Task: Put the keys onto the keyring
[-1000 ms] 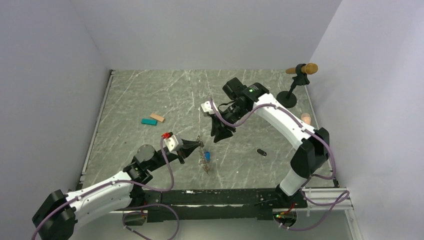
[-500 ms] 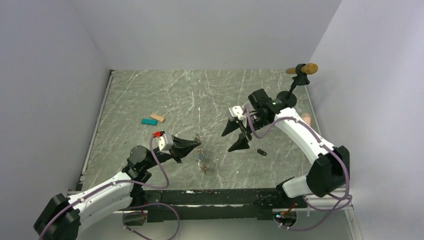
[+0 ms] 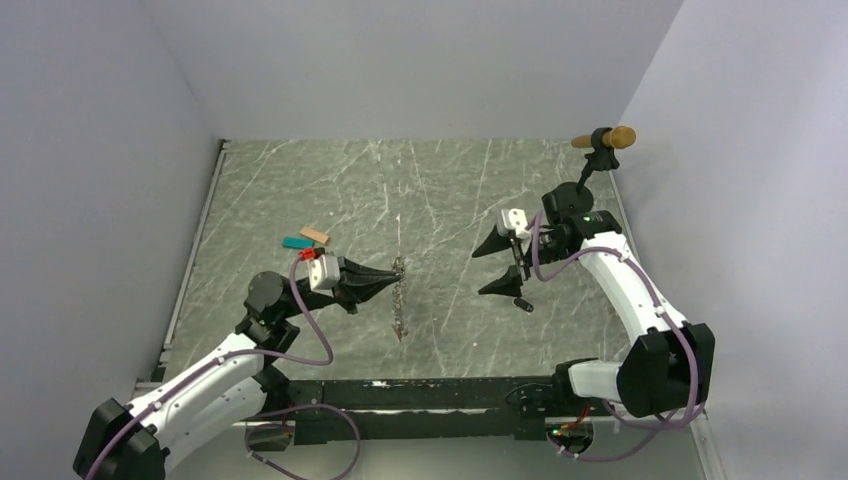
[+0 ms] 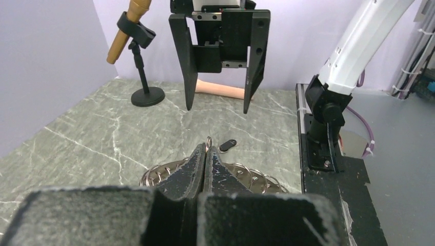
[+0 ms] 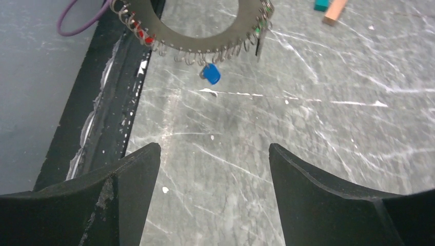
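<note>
Now the left end effector (image 3: 390, 273) is pressed together on the top edge of the keyring (image 3: 402, 305), which hangs over the counter (image 3: 330, 190) with a blue key (image 5: 211, 75) dangling from it. Opposite, the right end effector (image 3: 482, 272) is spread wide, and a black key (image 3: 522, 303) lies on the counter just beside it.

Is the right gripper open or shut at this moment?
Open: the right gripper has its fingers wide apart, holding nothing.

The keyring (image 5: 200, 45) is cut off by the right wrist view's top edge; it is largely hidden behind the left gripper (image 4: 205, 151) in the left wrist view.
</note>
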Motion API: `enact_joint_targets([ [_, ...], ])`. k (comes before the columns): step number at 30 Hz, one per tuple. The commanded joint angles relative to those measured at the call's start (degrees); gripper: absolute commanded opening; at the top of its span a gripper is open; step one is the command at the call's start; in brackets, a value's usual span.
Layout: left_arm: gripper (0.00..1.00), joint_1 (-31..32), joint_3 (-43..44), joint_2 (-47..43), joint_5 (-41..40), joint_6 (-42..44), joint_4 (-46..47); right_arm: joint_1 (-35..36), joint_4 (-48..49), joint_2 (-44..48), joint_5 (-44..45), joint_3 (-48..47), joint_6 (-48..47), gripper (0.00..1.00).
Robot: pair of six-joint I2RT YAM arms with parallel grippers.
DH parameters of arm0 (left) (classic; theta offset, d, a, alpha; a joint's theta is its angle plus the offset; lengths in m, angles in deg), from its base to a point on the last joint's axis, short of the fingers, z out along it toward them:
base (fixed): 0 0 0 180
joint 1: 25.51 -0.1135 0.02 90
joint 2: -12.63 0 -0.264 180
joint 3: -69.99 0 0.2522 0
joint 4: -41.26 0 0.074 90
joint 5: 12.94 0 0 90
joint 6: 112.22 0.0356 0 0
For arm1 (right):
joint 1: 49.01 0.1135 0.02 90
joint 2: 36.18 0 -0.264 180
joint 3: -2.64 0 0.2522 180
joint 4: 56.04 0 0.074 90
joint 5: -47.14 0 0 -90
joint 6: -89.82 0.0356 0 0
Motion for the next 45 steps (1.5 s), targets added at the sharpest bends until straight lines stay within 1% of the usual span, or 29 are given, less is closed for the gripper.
enact_joint_targets([
  [1,0.00,-2.2,5.8,-0.5,7.7,3.0,-3.2,-3.9,-1.7,1.6,-3.8,1.1,-4.0,0.82],
  [3,0.00,-2.9,8.5,-0.8,9.2,6.5,-9.3,-5.2,-0.7,1.4,-2.4,1.9,-1.8,0.82],
  [5,0.00,-3.2,11.5,-1.0,10.7,12.3,-16.0,-7.0,-3.2,0.5,-2.5,1.9,-2.6,0.82],
  [7,0.00,-3.4,15.1,-0.9,12.3,16.8,-24.2,-8.4,-10.3,-1.5,-3.0,0.5,-8.8,0.82],
  [9,0.00,-3.7,17.3,-0.7,13.6,20.4,-29.7,-9.5,-17.8,-4.8,-3.1,-1.2,-17.3,0.81],
  [11,0.00,-3.8,18.1,-0.2,14.6,21.9,-32.2,-9.8,-25.8,-7.4,-4.2,-2.2,-26.1,0.80],
  [12,0.00,-3.7,17.9,0.0,14.8,21.2,-31.5,-9.5,-26.9,-8.0,-6.4,-2.7,-27.7,0.78],
  [13,0.00,-3.7,17.4,0.8,15.1,19.7,-29.6,-8.4,-26.9,-8.5,-8.1,-3.5,-27.4,0.77],
  [15,0.00,-3.7,16.3,2.8,15.1,15.2,-24.7,-3.2,-26.9,-10.1,-8.2,-7.9,-25.2,0.74],
  [18,0.00,-3.7,15.7,6.4,13.5,6.5,-17.8,4.4,-26.5,-13.5,-7.7,-16.4,-18.6,0.67],
  [21,0.00,-3.6,13.7,9.3,11.2,-2.5,-8.3,7.8,-26.9,-17.0,-5.6,-23.6,-12.4,0.61],
  [22,0.00,-3.6,12.2,10.0,10.1,-5.3,-3.9,8.3,-26.9,-18.0,-5.8,-25.3,-10.5,0.60],
  [25,0.00,-3.6,7.2,12.6,5.4,-13.2,10.9,9.5,-25.6,-18.1,-7.7,-26.4,-8.7,0.59],
  [27,0.00,-3.3,5.0,14.9,2.0,-17.2,19.1,10.8,-20.8,-17.7,-7.8,-26.3,-3.1,0.57],
  [28,0.00,-3.0,4.3,16.1,0.4,-18.6,22.6,11.4,-17.3,-17.3,-7.3,-25.9,1.2,0.55],
  [30,0.00,-2.2,3.7,18.0,-2.2,-20.5,28.6,12.5,-6.3,-16.1,-5.4,-24.1,12.5,0.52],
  [33,0.00,-0.3,3.7,19.9,-5.3,-20.3,32.7,13.7,10.0,-12.8,-1.0,-19.5,28.9,0.51],
  [35,0.00,1.1,3.9,20.6,-7.3,-19.2,33.3,14.2,15.9,-10.8,0.2,-17.0,34.1,0.50],
  [36,0.00,1.8,3.9,21.0,-8.0,-18.7,33.5,14.4,17.7,-10.3,0.3,-16.2,35.6,0.50],
  [38,0.00,2.7,4.2,21.8,-8.8,-18.2,34.0,14.7,20.1,-9.7,0.7,-15.4,38.1,0.45],
  [40,0.00,3.4,4.3,22.7,-9.5,-18.3,34.8,14.9,20.7,-9.7,1.1,-15.6,38.9,0.41],
  [45,0.00,5.7,4.1,23.8,-13.1,-17.6,34.9,16.2,23.9,-8.8,1.8,-15.0,41.7,0.40],
])
